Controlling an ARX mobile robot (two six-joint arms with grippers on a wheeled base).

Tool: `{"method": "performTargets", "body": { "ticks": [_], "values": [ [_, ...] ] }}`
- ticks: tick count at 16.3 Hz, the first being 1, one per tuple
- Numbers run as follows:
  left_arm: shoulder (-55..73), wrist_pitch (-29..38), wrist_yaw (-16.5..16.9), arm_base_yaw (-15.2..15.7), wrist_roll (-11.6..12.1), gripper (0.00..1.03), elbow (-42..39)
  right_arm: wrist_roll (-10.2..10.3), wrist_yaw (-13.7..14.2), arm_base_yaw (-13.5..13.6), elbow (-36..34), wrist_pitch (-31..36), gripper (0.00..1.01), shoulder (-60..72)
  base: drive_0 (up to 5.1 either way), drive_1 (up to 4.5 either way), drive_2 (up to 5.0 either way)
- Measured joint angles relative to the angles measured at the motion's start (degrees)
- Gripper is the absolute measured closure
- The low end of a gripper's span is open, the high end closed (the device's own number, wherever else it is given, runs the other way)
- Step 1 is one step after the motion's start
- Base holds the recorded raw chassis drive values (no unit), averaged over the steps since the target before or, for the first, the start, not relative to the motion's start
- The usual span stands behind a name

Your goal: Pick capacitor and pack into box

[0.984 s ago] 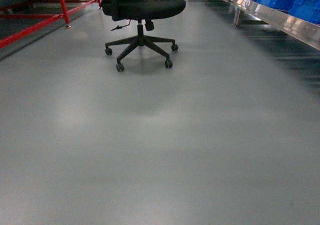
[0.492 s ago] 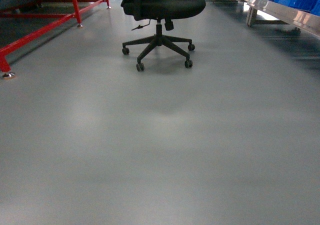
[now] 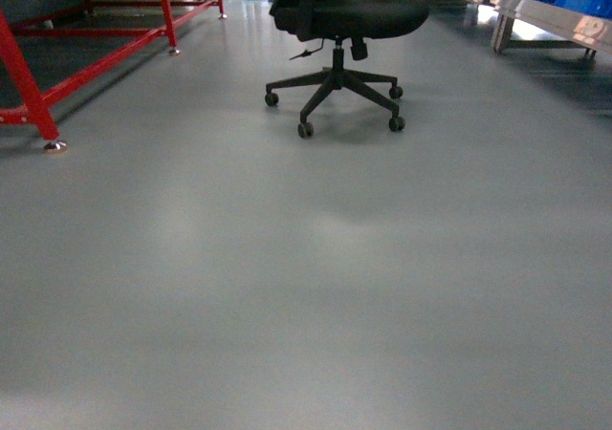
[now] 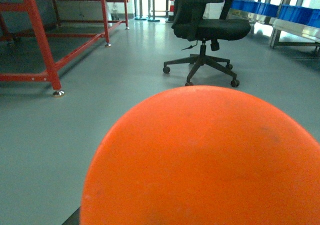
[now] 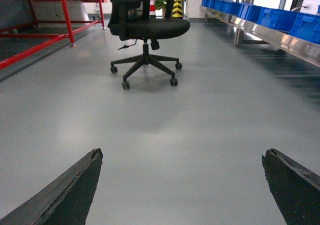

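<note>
A large, smooth, rounded orange thing, the capacitor (image 4: 210, 160), fills the lower part of the left wrist view, close to the lens and up off the floor. It hides my left gripper's fingers; only a dark sliver (image 4: 72, 219) shows at its lower left edge. In the right wrist view my right gripper (image 5: 182, 157) is open, its two dark fingertips (image 5: 85, 177) wide apart with only bare grey floor between them. The box is out of view. Neither gripper shows in the head view.
A black office chair (image 3: 339, 29) on castors stands ahead on the grey floor. A red steel frame (image 3: 38, 96) with a foot on the floor runs along the left. A steel bench carrying blue bins (image 5: 270, 20) lines the right side.
The head view has swung left: the chair slid right in the frame, the red frame's leg came into sight on the left, and the blue bins drifted toward the right edge.
</note>
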Motion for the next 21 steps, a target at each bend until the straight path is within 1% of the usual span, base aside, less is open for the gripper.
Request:
{"method": "performTargets", "body": {
  "ticks": [21],
  "values": [
    [0.0, 0.09, -0.09, 0.0, 0.0, 0.6, 0.0, 0.0, 0.0, 0.0, 0.0, -0.09, 0.03, 0.0, -5.0, 2.44, 2.4]
  ]
}}
